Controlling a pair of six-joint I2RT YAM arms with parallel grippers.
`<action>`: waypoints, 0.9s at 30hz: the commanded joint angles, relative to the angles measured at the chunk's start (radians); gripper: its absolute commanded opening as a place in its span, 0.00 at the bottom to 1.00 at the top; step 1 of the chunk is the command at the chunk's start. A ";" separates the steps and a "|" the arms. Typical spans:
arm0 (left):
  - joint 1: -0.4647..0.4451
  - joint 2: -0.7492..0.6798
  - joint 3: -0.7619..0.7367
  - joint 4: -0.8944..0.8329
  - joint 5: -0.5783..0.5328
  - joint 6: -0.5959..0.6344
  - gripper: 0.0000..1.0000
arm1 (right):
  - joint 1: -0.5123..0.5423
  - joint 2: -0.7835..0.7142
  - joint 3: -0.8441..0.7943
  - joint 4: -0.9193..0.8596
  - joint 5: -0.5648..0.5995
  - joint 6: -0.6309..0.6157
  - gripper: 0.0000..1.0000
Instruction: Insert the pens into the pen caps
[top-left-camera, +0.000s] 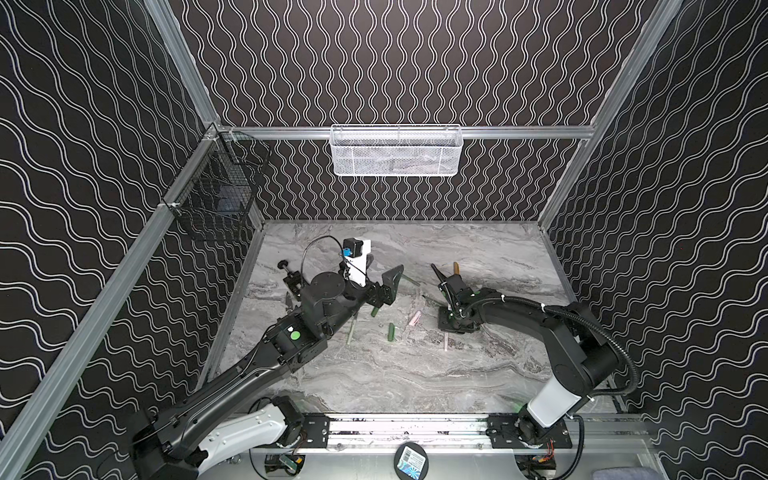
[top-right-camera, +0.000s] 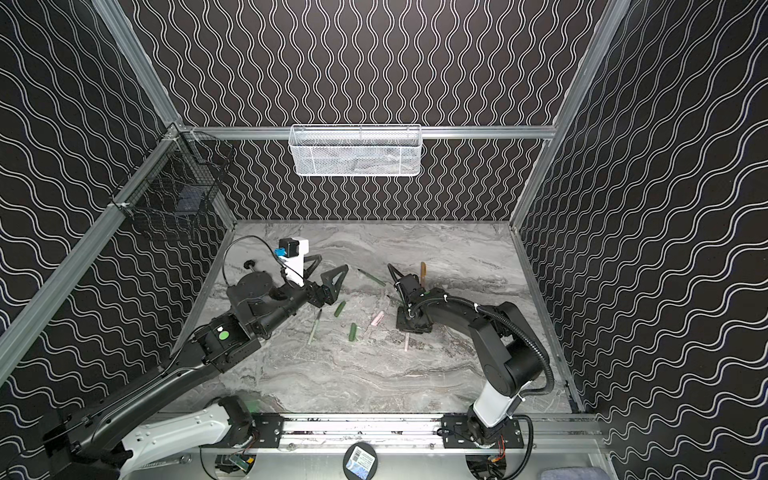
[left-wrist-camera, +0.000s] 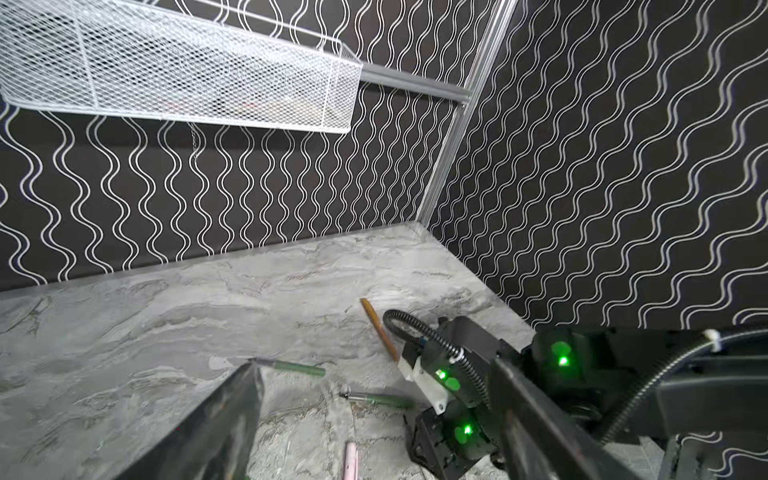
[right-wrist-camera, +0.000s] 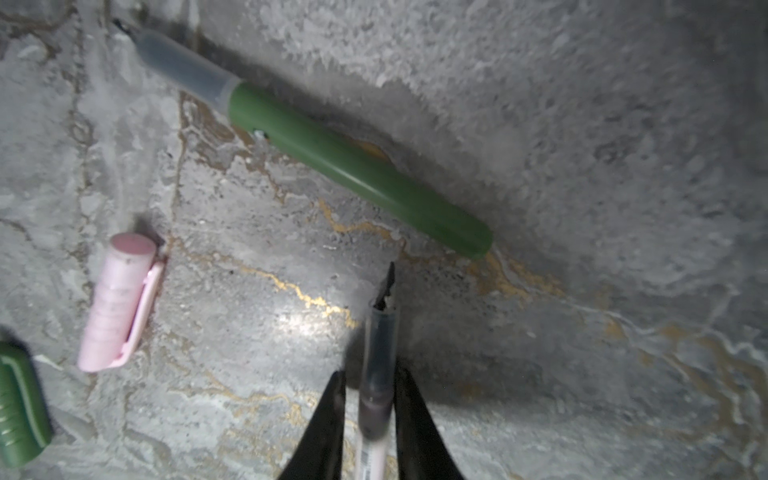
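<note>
My right gripper (right-wrist-camera: 370, 382) points down at the table and is closing on a pale pink pen (right-wrist-camera: 376, 374) with a dark tip. Just beyond it lie a green pen (right-wrist-camera: 353, 166), a pink pen cap (right-wrist-camera: 118, 303) and a dark green cap (right-wrist-camera: 18, 403). My left gripper (top-right-camera: 328, 270) hangs wide open and holds nothing, above the table to the left. In both top views a second green pen (top-left-camera: 409, 279), a tan-gold pen (top-left-camera: 456, 268), a pale green pen (top-left-camera: 352, 332) and two dark green caps (top-left-camera: 375, 311) (top-left-camera: 391, 332) lie between the arms.
A white mesh basket (top-left-camera: 395, 151) hangs on the back wall and a black wire basket (top-left-camera: 216, 199) on the left wall. A black clamp (top-left-camera: 291, 278) sits by the table's left edge. The right arm (left-wrist-camera: 457, 395) stands close to my left gripper.
</note>
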 joint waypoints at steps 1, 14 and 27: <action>0.002 -0.005 -0.004 0.029 -0.021 -0.010 0.87 | 0.005 0.025 -0.005 -0.068 0.003 0.017 0.18; 0.003 0.034 -0.004 0.028 -0.004 0.016 0.85 | 0.017 -0.205 0.014 0.086 -0.114 0.023 0.02; 0.114 0.257 0.056 0.134 0.691 -0.100 0.74 | 0.028 -0.588 -0.032 0.404 0.048 -0.112 0.00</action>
